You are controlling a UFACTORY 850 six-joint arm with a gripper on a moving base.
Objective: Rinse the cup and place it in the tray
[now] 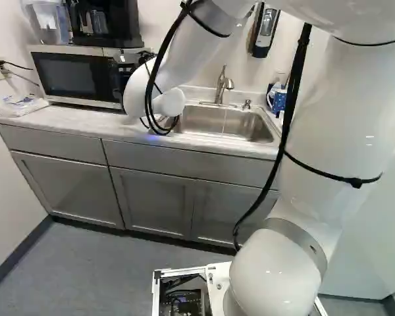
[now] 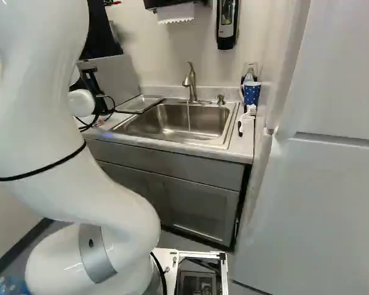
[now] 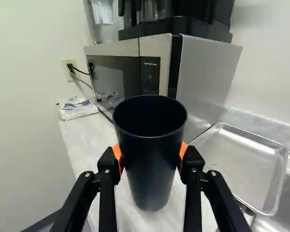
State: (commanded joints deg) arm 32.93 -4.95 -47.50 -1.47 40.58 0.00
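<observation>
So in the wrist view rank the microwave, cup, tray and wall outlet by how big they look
Microwave
Cup and tray, too close to rank, the cup being nearer
Wall outlet

No wording legible from here: small pale line of print [image 3: 150,64] atop control panel [image 3: 150,86] of countertop microwave [image 3: 121,73], faint blue display [image 3: 150,76] glowing below it, both too small to read. Blue markings on plastic packet [image 3: 77,107] near microwave, unreadable. Marks on front of wall-mounted dispenser [image 1: 265,29], likewise too small.
</observation>
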